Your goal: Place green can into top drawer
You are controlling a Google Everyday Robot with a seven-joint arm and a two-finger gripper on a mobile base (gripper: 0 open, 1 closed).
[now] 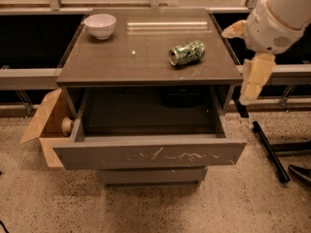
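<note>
I have the gripper (pixel 239 64) hanging off the right edge of the table (pixel 121 57), well above its top and empty. The jaws stand wide, one pale finger pointing left toward the table and the other hanging down. The can (pixel 186 53) lies on its side on the right half of the table, silver end toward the left and near side, well apart from the bowl (pixel 100 25) at the far left corner. The drawer (pixel 121 152) is already pulled out below, its dark inside showing nothing in the way.

I judge this the reach, with the grasp not yet made. Next I need to bring the jaws left over the can and turn them to straddle its narrow width, since a dented can lying flat could roll away if nudged.
</note>
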